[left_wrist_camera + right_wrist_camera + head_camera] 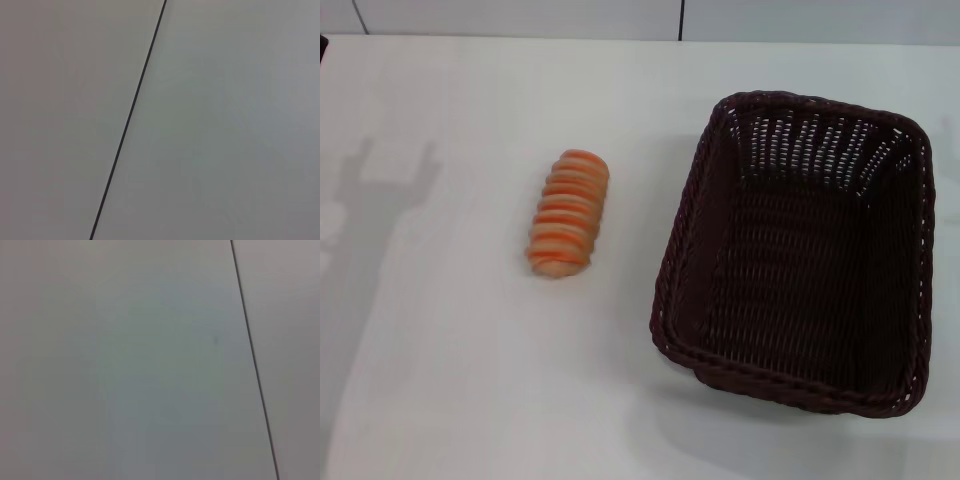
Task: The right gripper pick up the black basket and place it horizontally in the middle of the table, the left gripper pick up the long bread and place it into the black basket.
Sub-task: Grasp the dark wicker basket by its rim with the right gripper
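The black basket (800, 250) stands upright on the white table (450, 380) at the right, its long side running from near to far, and it holds nothing. The long bread (569, 212) lies on the table to the left of the basket, ridged orange side up, apart from it. Neither gripper shows in the head view; only an arm's shadow falls on the table at the far left. Both wrist views show only plain pale surface crossed by a thin dark seam.
The table's far edge meets a pale wall with a dark vertical seam (681, 18) at the back. A thin dark seam crosses the left wrist view (131, 112) and the right wrist view (252, 357).
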`<action>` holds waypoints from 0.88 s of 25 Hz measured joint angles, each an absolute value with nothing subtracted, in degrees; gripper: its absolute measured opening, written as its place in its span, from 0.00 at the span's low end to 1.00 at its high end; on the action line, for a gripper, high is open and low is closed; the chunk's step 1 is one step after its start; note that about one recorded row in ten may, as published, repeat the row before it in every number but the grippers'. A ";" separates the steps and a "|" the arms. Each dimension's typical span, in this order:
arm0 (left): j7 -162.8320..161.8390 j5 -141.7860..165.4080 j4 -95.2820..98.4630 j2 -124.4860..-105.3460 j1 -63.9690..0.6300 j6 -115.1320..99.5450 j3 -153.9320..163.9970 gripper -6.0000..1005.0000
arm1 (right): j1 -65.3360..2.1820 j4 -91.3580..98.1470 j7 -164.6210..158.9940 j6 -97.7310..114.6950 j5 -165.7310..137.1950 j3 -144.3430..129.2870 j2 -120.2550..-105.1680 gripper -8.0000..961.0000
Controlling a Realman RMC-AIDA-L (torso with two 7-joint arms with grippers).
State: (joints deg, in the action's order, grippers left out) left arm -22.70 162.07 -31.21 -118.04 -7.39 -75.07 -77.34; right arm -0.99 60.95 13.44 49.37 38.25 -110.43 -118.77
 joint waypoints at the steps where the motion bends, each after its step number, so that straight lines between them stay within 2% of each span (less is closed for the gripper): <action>1: -22.70 162.07 -31.21 -118.04 -7.39 -75.07 -77.34 0.85 | -0.99 60.95 13.44 49.37 38.25 -110.43 -118.77 0.64; 3: -23.10 162.07 -31.21 -118.03 -7.34 -75.17 -77.34 0.85 | 2.83 72.51 18.21 35.31 38.67 -107.60 -119.02 0.73; 11: -23.37 162.08 -30.63 -117.96 -7.09 -76.47 -77.34 0.85 | 7.32 89.73 18.60 9.86 40.79 -101.43 -119.21 0.72; 18: -23.38 162.07 -30.61 -117.95 -6.64 -76.72 -77.34 0.85 | 7.13 96.63 14.82 -5.77 39.96 -94.98 -119.36 0.72; 22: -24.18 162.08 -30.41 -117.85 -6.14 -78.82 -77.35 0.85 | 3.95 95.91 13.65 -11.52 39.08 -89.05 -119.37 0.72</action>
